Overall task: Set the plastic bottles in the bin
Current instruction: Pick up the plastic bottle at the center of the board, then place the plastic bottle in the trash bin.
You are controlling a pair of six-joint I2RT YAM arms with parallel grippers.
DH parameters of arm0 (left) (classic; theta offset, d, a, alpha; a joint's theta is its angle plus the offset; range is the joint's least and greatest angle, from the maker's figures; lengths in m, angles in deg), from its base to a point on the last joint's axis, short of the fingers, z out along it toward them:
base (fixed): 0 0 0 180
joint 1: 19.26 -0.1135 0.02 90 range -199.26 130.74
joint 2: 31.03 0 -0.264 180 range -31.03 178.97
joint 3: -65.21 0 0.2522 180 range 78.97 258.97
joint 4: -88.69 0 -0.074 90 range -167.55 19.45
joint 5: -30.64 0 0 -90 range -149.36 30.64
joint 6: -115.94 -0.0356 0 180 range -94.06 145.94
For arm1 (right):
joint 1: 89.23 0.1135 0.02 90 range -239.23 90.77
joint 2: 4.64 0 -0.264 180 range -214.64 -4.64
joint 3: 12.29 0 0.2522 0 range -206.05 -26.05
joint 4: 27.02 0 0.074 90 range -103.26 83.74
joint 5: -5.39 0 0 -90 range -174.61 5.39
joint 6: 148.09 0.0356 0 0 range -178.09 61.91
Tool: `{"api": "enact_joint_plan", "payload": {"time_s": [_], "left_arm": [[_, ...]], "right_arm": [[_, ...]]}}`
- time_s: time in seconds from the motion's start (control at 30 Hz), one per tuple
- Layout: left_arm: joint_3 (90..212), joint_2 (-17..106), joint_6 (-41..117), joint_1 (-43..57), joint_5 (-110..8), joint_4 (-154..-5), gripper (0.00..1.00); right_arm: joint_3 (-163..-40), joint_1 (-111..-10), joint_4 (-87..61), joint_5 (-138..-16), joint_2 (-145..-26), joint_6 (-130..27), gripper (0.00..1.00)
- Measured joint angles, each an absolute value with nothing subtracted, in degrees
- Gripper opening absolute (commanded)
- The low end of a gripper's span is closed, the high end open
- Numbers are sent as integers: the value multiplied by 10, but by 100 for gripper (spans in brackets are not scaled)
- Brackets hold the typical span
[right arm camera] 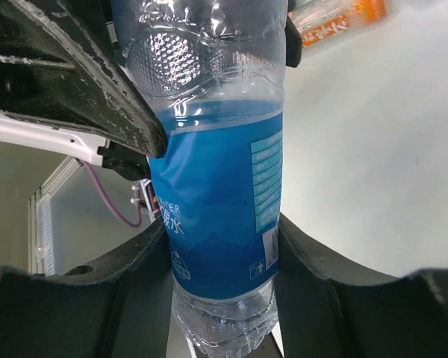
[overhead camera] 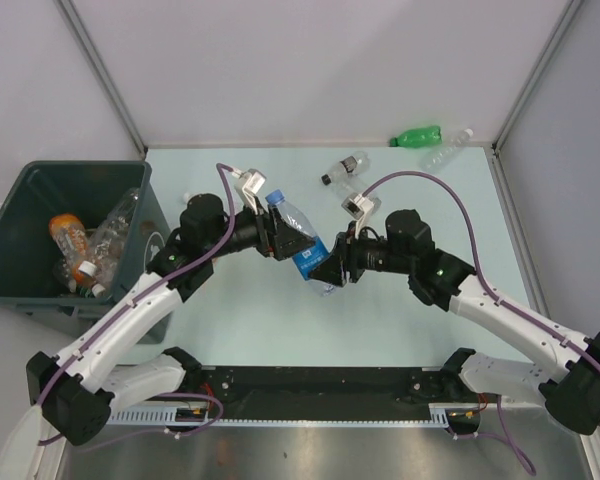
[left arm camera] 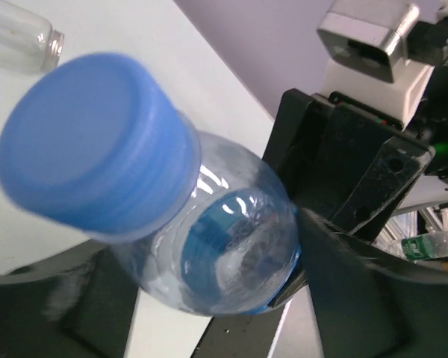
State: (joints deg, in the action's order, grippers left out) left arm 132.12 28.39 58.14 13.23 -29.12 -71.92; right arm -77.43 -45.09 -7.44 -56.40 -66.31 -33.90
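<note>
A clear plastic bottle [overhead camera: 302,245] with a blue cap and blue label hangs above the table's middle, held by my right gripper only. My left gripper [overhead camera: 280,235] is closing around its upper part just below the cap; in the left wrist view [left arm camera: 209,291] the shoulder sits between the dark fingers. My right gripper [overhead camera: 330,266] is shut on the label's lower part, with both fingers pressed against the bottle [right arm camera: 220,224]. The dark grey-green bin [overhead camera: 85,166] stands at the far left and holds an orange bottle [overhead camera: 68,236] and clear ones [overhead camera: 115,225].
A green bottle [overhead camera: 415,136] and a clear bottle [overhead camera: 448,148] lie at the back right. A clear bottle with a black cap [overhead camera: 345,167] lies behind the grippers. An uncapped clear bottle [left arm camera: 19,33] shows in the left wrist view, and an orange-labelled bottle [right arm camera: 342,19] in the right wrist view.
</note>
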Motion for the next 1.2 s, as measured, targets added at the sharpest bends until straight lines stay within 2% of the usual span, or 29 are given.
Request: {"api": "enact_joint_plan", "payload": {"time_s": [0.07, 0.13, 0.17, 0.27, 0.5, 0.8, 1.0, 1.2], "left_arm": [[1321, 281, 584, 136, -292, -728, 63], [1321, 278, 588, 136, -293, -729, 58], [1321, 276, 586, 136, -295, -728, 51], [1321, 270, 582, 137, -311, -720, 34], [1344, 255, 547, 140, -388, -645, 38], [1446, 234, 458, 139, -590, -515, 43], [1563, 239, 405, 136, -765, -426, 44], [1684, 261, 359, 122, -911, -400, 46]], "right_arm": [[-774, -448, -82, -557, -666, -337, 55], [-774, -448, -89, -556, -668, -336, 66], [-774, -448, -91, -556, -668, -335, 82], [-774, -447, -94, -551, -668, -337, 100], [-774, -440, -74, -564, -668, -354, 100], [-774, -439, -32, -602, -654, -363, 100], [-774, -440, -11, -625, -653, -367, 100], [-774, -447, -10, -630, -653, -367, 100]]}}
